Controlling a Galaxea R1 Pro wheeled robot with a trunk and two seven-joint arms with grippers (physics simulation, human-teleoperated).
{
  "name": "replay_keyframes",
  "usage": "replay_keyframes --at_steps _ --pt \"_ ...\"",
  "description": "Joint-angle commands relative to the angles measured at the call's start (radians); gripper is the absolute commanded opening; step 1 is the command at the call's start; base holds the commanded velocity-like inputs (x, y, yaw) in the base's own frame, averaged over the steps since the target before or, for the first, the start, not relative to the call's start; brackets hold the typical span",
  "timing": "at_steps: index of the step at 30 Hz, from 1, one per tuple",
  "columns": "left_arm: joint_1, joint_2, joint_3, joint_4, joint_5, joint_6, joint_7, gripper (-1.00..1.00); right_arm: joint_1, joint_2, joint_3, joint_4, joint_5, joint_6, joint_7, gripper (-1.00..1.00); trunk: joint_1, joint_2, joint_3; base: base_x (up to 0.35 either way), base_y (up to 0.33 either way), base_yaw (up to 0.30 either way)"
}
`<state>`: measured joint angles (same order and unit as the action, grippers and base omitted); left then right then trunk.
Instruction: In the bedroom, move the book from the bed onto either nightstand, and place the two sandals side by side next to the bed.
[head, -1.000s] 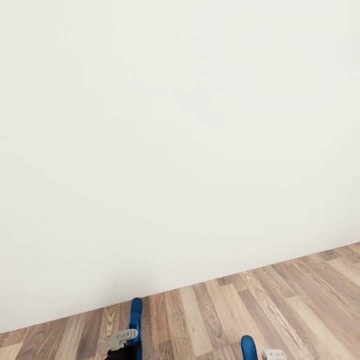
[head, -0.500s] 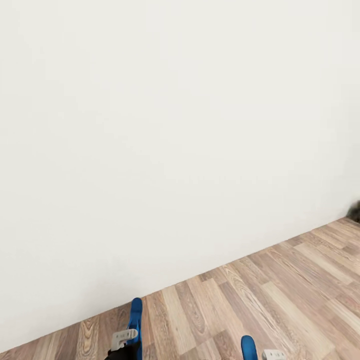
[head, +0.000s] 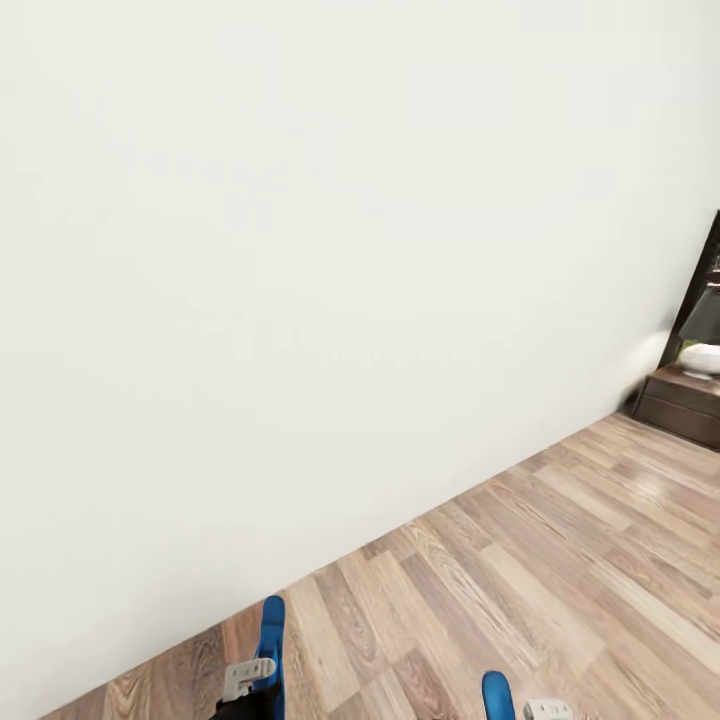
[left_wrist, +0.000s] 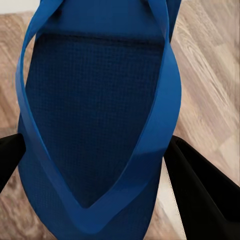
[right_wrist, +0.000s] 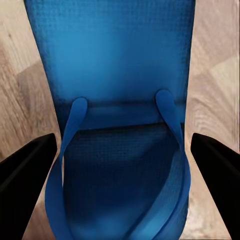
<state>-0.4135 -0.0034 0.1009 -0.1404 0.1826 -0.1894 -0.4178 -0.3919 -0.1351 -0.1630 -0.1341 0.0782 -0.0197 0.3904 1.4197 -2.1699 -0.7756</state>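
You are carrying one sandal in each hand, presumably so both can be set down together beside the bed rather than fetched in two trips. In the left wrist view, the left hand (left_wrist: 95, 165) is gripping the left sandal (left_wrist: 95, 100): its dark fingers (left_wrist: 200, 190) are pressing in on either side of the blue sole, with the blue strap looping across it. In the right wrist view, the right hand (right_wrist: 120, 165) is holding the right sandal (right_wrist: 117, 75), though there the fingers (right_wrist: 25, 175) are standing slightly off the sole's edges, so I cannot tell how firmly it is clamped (the grip may lie below the frame).

From the head camera, the tips of both sandals are poking up at the lower edge, well apart from each other, over the wood-plank floor (head: 520, 590) and facing a bare white wall (head: 300, 250). At the far right, a dark nightstand (head: 688, 402) is standing against the wall with a lamp (head: 702, 340) on top, well away from both hands. My judgement is that you are turning toward it, and the bed should lie beyond.
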Motion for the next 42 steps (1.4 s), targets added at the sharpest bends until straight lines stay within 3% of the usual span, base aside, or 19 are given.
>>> replay_keyframes --at_steps 1,42 --pt "-0.001 0.000 0.008 0.001 0.003 0.000 -0.007 -1.00 -0.001 0.000 -0.009 0.001 0.008 -0.002 0.005 -1.00 0.000 0.000 -0.001 0.000 0.000 -0.300" --pt "0.000 -0.001 0.008 0.001 0.003 0.001 -0.007 -1.00 -0.001 0.000 -0.009 0.001 0.006 -0.002 0.005 -1.00 0.000 0.000 -0.001 -0.006 0.000 -0.300"
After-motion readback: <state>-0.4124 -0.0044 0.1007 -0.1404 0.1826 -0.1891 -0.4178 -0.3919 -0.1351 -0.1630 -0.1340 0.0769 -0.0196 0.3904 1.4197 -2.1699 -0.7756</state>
